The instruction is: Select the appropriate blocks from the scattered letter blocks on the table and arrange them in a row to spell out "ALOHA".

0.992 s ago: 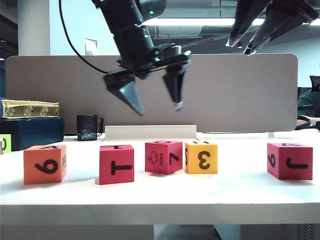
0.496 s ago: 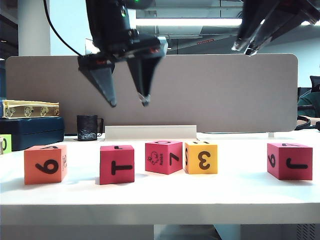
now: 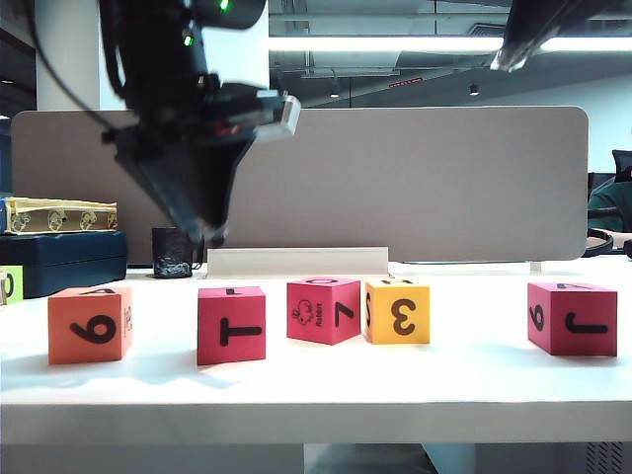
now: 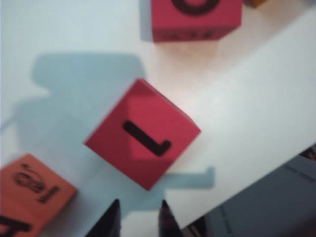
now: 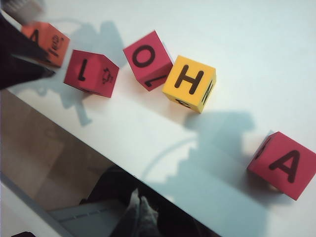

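Note:
Five letter blocks stand in a row on the white table (image 3: 316,390): orange (image 3: 89,324), crimson (image 3: 230,325), crimson with a rabbit (image 3: 323,309), yellow (image 3: 397,311), and crimson far right (image 3: 572,317). From above their tops read L (image 5: 91,71), O (image 5: 147,59), H (image 5: 190,83) and A (image 5: 284,165); the orange block (image 5: 47,39) is partly hidden. My left gripper (image 3: 205,233) hangs above the table between the orange block and the L block (image 4: 143,133). Its jaws (image 4: 139,212) keep a narrow empty gap. My right gripper (image 3: 512,57) is high at the upper right, its fingers (image 5: 139,210) pressed together, empty.
A grey partition (image 3: 425,178) closes the back of the table, with a white strip (image 3: 296,261) at its foot. A black mug (image 3: 173,252), a dark blue case (image 3: 59,259) under a yellow box (image 3: 59,213), and a lime-green block (image 3: 8,284) sit at the back left.
My left gripper swung left from over the middle blocks and its jaws narrowed. My right gripper closed and rose towards the top of the view. The blocks stayed put.

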Motion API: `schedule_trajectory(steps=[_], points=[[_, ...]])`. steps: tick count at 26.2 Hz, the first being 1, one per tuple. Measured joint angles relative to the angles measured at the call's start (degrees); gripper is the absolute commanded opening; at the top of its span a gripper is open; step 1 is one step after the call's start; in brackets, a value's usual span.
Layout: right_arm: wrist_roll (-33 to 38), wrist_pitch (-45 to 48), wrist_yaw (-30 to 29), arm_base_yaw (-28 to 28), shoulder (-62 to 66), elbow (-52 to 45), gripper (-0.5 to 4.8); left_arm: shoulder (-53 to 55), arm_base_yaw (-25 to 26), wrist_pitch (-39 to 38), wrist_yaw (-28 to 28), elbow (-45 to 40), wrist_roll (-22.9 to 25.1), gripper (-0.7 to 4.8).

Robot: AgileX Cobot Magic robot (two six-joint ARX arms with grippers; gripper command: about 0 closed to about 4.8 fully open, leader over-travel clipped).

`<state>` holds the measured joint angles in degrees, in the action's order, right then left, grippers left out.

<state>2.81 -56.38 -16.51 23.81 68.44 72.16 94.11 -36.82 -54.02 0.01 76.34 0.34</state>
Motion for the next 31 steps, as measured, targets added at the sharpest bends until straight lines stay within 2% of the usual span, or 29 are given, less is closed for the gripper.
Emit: schedule_trajectory(steps=[11,15,17,20,31], points=[[-0.1,-0.1,0.0,0.0,-2.8,0.1,-0.06,-0.3,-2.4,3.7,3.9,-7.3,-3.9,0.76],[-0.1,-0.3,0.0,0.0,-2.8,0.1,-0.06,-0.3,-3.2,7.3,4.0,-9.4,-4.0,0.29],[-0.1,-0.6,0.0,0.0,-2.8,0.1,-0.06,-0.2,-3.0,9.5,3.7,-9.9,-4.2,0.15],[-0.1,-0.7,0.0,0.0,-2.8,0.1,-0.06,0.2,-3.1,11.7,-0.6,-10.0,-4.2,0.14],[-0.1,-0.7,0.0,0.0,-2.8,0.1,-0.06,1.6,-2.6,15.0,-3.2,-10.0,-4.0,0.11]])
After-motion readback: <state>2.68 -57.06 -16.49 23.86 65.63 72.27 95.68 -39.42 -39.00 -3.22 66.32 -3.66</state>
